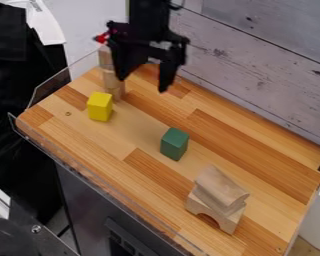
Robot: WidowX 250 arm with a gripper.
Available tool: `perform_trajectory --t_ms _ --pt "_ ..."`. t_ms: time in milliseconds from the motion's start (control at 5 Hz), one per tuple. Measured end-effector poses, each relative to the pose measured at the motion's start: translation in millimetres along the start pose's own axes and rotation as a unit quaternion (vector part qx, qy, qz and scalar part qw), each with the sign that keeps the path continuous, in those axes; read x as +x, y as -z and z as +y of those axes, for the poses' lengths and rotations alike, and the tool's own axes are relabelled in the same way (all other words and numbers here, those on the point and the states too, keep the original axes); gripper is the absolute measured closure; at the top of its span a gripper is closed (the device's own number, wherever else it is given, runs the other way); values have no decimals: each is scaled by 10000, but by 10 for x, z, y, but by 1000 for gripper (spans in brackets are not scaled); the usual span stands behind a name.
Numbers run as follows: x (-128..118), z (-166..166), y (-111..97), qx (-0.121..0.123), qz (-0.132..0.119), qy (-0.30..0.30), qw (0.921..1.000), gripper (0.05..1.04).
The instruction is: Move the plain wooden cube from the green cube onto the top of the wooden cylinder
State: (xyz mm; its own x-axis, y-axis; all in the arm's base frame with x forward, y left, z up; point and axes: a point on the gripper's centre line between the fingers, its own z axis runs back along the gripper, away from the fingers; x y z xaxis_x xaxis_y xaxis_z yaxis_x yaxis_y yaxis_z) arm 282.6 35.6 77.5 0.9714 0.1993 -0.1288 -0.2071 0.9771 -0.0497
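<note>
My gripper (144, 81) hangs over the upper left part of the wooden table, its two fingers spread apart with nothing between them. Just left of it and partly behind it stands a column of natural wood pieces (110, 77). A yellow block (99, 107) sits in front of that column, below and left of the gripper. Near the table's middle stands a green block (174, 144). Toward the lower right, a natural wood piece with a rounded top (219, 186) rests on a wooden arch (215, 212).
The wooden tabletop (132, 172) has a low clear rim (89, 175) along its left and front edges. A grey plank wall (256, 65) runs along the back. Dark cloth (16, 75) lies beyond the left edge, and a bit of red (101, 37) shows beside the arm.
</note>
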Motion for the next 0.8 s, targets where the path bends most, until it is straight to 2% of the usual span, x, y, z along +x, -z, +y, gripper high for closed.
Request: perform_trajectory --t_ms 200,400,800 --pt "47 -220 285 -27 312 325 9990 83" --pt "80 -322 366 23 359 475 9982 83" --pt "80 -290 402 -69 306 176 9994 83"
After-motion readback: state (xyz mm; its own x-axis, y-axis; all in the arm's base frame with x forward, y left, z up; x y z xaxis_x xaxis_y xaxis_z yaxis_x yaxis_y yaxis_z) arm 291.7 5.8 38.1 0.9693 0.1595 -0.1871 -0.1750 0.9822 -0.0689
